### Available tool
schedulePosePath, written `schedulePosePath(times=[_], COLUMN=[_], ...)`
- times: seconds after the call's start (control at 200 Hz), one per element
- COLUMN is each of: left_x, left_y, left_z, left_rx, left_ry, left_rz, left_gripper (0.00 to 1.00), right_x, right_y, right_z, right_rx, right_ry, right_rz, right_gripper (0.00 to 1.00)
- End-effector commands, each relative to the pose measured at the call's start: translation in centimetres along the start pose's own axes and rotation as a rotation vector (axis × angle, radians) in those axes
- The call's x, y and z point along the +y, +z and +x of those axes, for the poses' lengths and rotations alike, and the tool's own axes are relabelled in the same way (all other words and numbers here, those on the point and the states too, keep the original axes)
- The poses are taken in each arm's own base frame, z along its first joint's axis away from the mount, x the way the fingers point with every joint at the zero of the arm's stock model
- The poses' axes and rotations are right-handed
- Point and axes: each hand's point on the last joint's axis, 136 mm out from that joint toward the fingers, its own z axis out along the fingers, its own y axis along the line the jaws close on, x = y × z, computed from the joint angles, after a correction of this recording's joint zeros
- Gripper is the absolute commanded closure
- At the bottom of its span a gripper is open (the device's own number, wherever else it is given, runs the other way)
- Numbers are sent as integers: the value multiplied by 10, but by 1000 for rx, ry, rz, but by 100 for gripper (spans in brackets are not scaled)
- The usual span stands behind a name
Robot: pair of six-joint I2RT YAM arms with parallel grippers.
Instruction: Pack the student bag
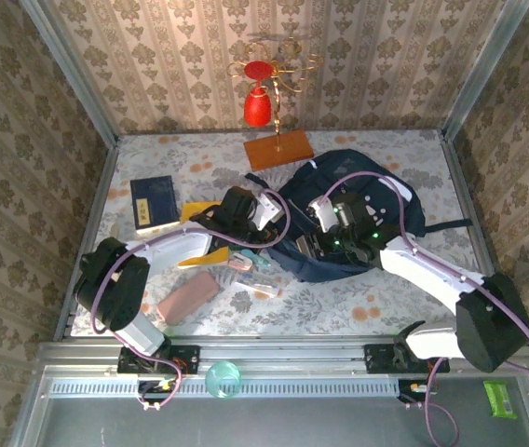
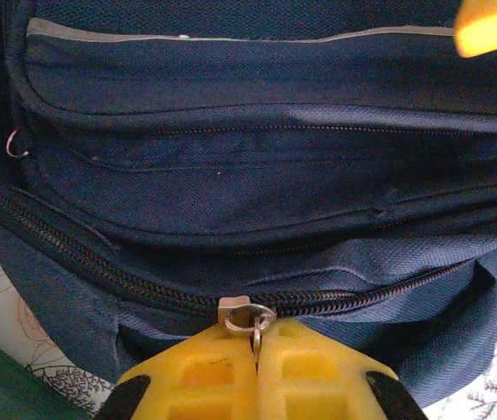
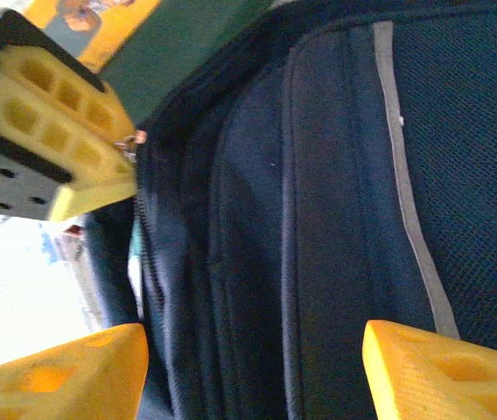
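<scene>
The student bag is lying on the table, a little toward 3 o'clock from the middle. The left gripper is squeezing shut on the little metal zip pull at the bag's edge. The right gripper is hanging over the bag with its yellow fingers wide apart. It is holding nothing, and the blue cloth is showing between them.

I think the step is sliding the zip so things can go inside. To do it well, the left gripper should be pulling along the line of the zip teeth, not up and away. The pull is tiny and could slip out. The bag is soft and may slide with it. So the right gripper should be pressing down or pinching the cloth near the zip to keep the bag from moving.

The table is wearing a flowery cloth. A small blue book is lying at 10 o'clock. A pink case is lying at 7 o'clock, and some pens are sitting just beside the bag. A red ornament on a wooden stand is standing at 12 o'clock. Patterned wallpaper is covering the walls on three sides.
</scene>
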Motion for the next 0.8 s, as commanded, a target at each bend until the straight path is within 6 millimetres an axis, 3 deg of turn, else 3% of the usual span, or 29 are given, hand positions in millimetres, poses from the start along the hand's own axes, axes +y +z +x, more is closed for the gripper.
schedulePosePath(times=[0.0, 0.085, 0.245, 0.43, 0.48, 0.565, 0.63, 0.74, 0.795], left_x=[-10, -12, -14, -14, -13, -6, 2, 16, 21], left_y=[-8, -9, -12, -15, -15, -14, -12, -8, -7], left_z=[-17, -18, -18, -17, -17, -10, -3, 10, 14], left_rx=[-66, -67, -74, -77, -74, -51, -19, 35, 50], left_ry=[19, 19, 15, 16, 16, 17, 25, 38, 43], left_rz=[20, 24, 28, 18, 13, -17, -56, -117, -142], left_gripper=[100, 100, 100, 100, 100, 100, 100, 100, 100], right_x=[-17, -23, -31, -31, -33, -37, -40, -41, -40], right_y=[3, 7, 25, 27, 26, 22, 16, 1, -8], right_z=[-20, -21, -4, 1, 1, 5, 7, 1, -5], right_rx=[-40, -32, 46, 65, 67, 92, 100, 59, 18], right_ry=[-38, -54, -75, -86, -92, -119, -141, -143, -129], right_rz=[107, 135, 177, 188, 199, 224, 243, 214, 185], right_gripper=[33, 35, 36, 39, 47, 71, 84, 100, 100])
